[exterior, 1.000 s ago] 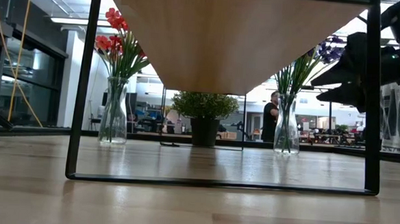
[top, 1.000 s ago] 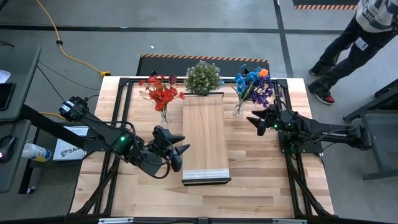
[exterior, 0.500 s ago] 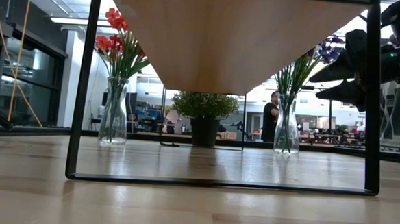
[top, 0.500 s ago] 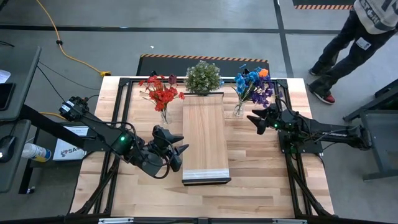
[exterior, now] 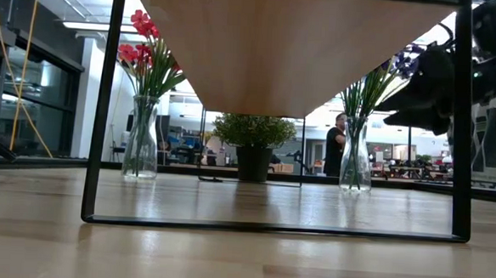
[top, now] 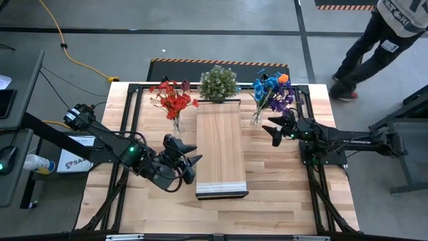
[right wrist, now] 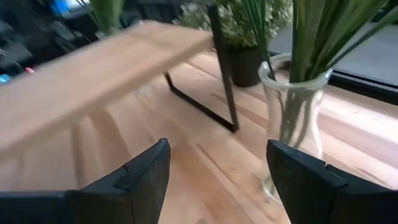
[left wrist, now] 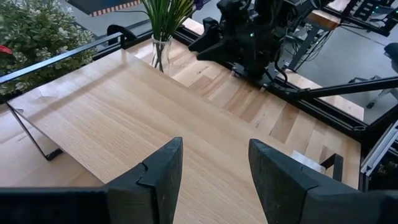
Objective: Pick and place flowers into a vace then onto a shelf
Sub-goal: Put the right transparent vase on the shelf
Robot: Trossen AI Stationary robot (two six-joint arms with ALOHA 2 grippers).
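Note:
The shelf (top: pixel 221 144) is a light wood plank raised on a black frame in the middle of the table. Red flowers (top: pixel 174 100) stand with their stems in a glass vase (exterior: pixel 142 138) left of the shelf's far end. Blue, purple and orange flowers (top: pixel 271 88) stand in a second vase (right wrist: pixel 292 118) to its right. My left gripper (top: pixel 195 154) hovers open at the shelf's left edge, above its top (left wrist: pixel 155 112). My right gripper (top: pixel 269 131) is open just on the near side of the blue flowers' vase, apart from it.
A bushy green potted plant (top: pixel 218 82) stands at the shelf's far end. A black frame (top: pixel 134 107) runs along the table's sides. A person (top: pixel 381 40) walks on the floor beyond the far right corner. Bare slatted tabletop (top: pixel 281 194) lies near the front.
My right gripper has rolled a little about its own pointing line while staying beside the blue flowers' vase. The person at the far right has stepped along the floor. Flowers, vases and shelf have kept their places.

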